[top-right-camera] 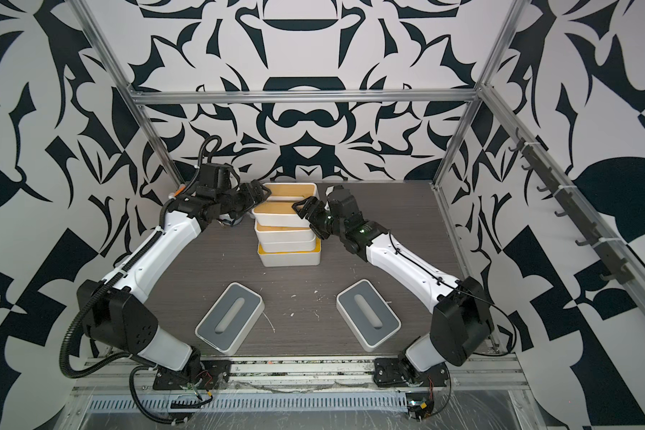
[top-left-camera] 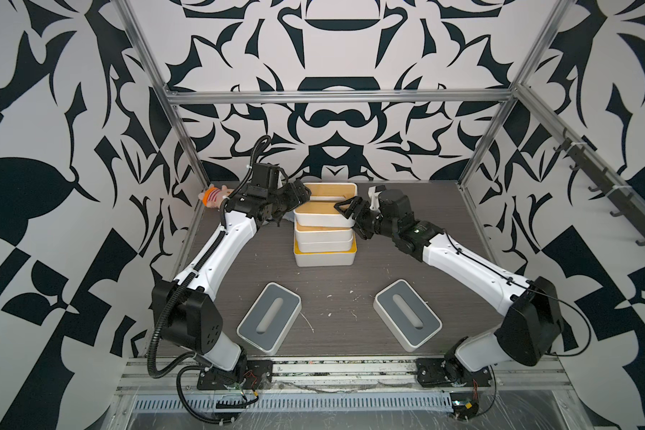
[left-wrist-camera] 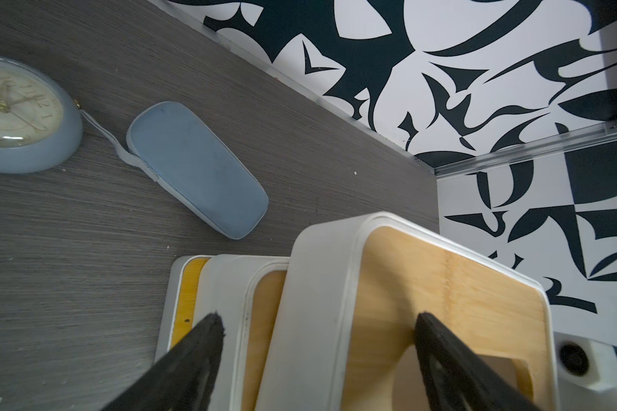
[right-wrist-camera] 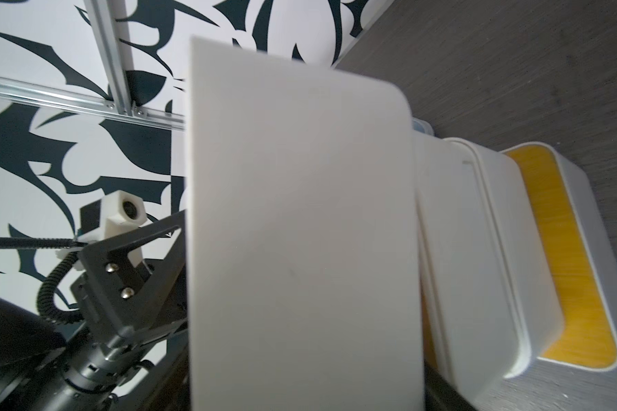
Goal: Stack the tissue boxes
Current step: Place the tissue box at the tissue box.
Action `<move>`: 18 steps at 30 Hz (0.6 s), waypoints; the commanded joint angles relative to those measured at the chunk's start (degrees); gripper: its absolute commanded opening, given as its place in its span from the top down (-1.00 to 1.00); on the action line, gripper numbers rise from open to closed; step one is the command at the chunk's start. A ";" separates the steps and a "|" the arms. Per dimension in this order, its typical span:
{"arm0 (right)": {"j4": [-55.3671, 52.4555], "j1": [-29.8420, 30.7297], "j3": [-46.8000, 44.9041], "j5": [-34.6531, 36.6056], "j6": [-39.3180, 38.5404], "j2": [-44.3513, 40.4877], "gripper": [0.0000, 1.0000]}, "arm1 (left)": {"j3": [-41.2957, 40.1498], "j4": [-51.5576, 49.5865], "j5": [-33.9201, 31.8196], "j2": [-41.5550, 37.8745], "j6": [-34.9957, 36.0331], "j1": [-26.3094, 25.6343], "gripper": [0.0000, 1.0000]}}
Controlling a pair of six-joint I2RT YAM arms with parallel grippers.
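Left wrist: straddling top box (left-wrist-camera: 442, 284) with left gripper (left-wrist-camera: 317, 320) spread, probably aligning it; can't tell if right gripper (top-left-camera: 349, 219) grips

Matt plastic tissue boxes (top-left-camera: 323, 258) carry grainy bamboo lids (left-wrist-camera: 453, 295).

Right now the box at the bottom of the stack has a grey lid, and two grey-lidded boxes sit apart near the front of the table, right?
No. The bottom box has a yellow lid, not grey; both top views show it. Two grey-lidded boxes do sit apart near the front of the table.
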 commanded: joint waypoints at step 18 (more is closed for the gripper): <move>-9.18 -3.68 1.94 2.09 -8.86 -6.38 -0.80 | 2.44 -1.22 -1.33 0.02 1.78 -1.17 -0.74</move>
